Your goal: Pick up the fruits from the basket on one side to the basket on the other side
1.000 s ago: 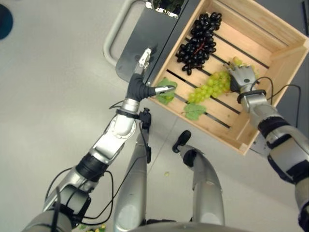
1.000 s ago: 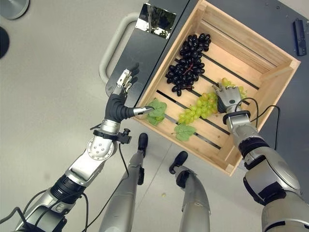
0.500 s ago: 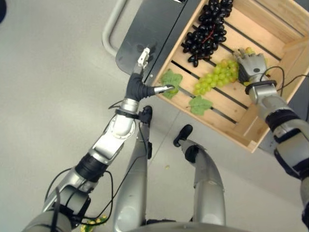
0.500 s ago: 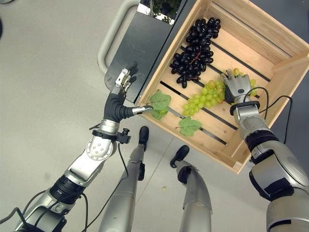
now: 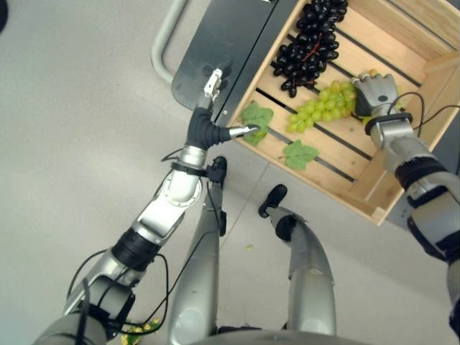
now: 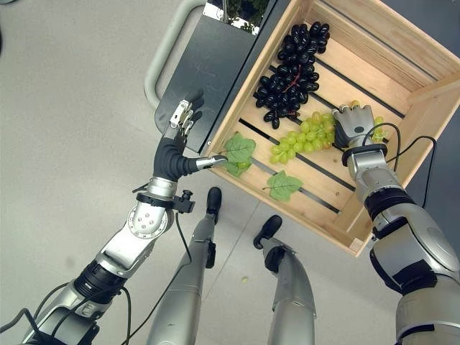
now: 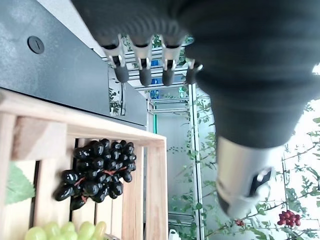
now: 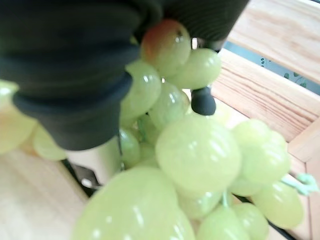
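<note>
A wooden crate (image 5: pixel 338 198) holds a bunch of black grapes (image 5: pixel 309 44), a bunch of green grapes (image 5: pixel 320 115) and two green leaves (image 5: pixel 256 118). My right hand (image 5: pixel 377 93) sits at the right end of the green bunch with its fingers curled round it; the grapes (image 8: pixel 200 155) press against its palm in the right wrist view. My left hand (image 5: pixel 205 129) is open beside the crate's near left wall, fingers straight, thumb pointing at the left leaf. Past its fingers (image 7: pixel 145 75) the left wrist view shows the black grapes (image 7: pixel 97 172).
A dark flat cart (image 5: pixel 215 50) with a grey tube handle (image 5: pixel 162 50) lies against the crate's left side. A second leaf (image 5: pixel 298 154) lies on the slats near the front wall. A loose grape (image 5: pixel 249 248) is on the grey floor.
The camera shifted a second ago. Since then my right hand has drawn the green bunch slightly away from the lower leaf. The left hand has stayed put.
</note>
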Controlling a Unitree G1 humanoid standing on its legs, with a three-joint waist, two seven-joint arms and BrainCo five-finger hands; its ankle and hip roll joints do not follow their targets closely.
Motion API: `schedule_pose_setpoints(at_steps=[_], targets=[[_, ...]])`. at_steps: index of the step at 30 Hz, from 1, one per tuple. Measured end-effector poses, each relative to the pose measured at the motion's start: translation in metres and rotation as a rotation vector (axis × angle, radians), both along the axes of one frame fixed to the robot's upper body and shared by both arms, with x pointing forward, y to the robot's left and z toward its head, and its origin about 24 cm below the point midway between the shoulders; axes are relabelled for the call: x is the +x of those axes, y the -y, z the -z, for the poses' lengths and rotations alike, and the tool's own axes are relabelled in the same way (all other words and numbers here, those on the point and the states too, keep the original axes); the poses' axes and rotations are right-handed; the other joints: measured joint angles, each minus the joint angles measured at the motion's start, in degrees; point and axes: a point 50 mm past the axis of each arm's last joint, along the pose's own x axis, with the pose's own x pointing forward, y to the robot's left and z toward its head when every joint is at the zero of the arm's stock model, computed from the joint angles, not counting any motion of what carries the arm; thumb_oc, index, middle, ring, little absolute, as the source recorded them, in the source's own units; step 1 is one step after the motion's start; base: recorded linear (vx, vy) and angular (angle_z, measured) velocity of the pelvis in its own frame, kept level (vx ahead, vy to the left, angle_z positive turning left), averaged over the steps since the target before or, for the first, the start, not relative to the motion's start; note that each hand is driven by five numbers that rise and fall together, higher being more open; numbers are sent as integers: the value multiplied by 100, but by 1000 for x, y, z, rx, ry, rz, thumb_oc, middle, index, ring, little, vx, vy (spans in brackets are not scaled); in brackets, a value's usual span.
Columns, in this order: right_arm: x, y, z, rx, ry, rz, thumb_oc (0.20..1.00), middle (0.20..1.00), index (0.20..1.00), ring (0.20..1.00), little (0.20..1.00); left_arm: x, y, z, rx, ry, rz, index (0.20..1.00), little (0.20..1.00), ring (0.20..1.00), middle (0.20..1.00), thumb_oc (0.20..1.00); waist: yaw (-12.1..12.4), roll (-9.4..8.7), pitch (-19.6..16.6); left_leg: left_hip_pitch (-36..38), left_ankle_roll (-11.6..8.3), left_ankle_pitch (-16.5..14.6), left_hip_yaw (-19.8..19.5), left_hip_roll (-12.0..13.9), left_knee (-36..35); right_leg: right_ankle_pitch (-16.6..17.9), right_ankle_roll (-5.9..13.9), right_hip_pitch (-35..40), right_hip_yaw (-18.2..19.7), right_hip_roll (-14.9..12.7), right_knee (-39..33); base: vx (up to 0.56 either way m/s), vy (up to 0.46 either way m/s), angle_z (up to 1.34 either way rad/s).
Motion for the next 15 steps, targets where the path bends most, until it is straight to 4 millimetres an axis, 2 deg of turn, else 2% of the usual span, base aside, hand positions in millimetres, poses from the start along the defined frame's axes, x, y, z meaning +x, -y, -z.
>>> schedule_pose_setpoints(at_steps=[5, 11, 15], targets=[[1, -1, 5, 25, -23, 9, 200, 200, 200, 200, 200, 0, 0, 0, 1, 1, 0, 1000, 1000, 1000, 1000, 1000, 16, 0, 0, 118, 30, 26, 37, 1, -3, 2, -5, 99, 4, -18, 44, 0, 0, 0], [-1, 0, 38, 86, -132, 30, 200, 200, 200, 200, 200, 0, -1, -1, 8, 3, 1, 1000, 1000, 1000, 1000, 1000, 73, 1, 0, 600, 34, 20, 91, 5, -105, -5, 12, 542, 5, -14, -67, -22, 1, 0], [-8, 4, 65, 144, -199, 29, 200, 200, 200, 200, 200, 1, -8, 2, 32, -15, -2, 1000, 1000, 1000, 1000, 1000, 76, 23, 9, 1230, 48, 28, 130, 4, -298, -11, 52, 1153, 2, 11, -192, 19, -31, 0]])
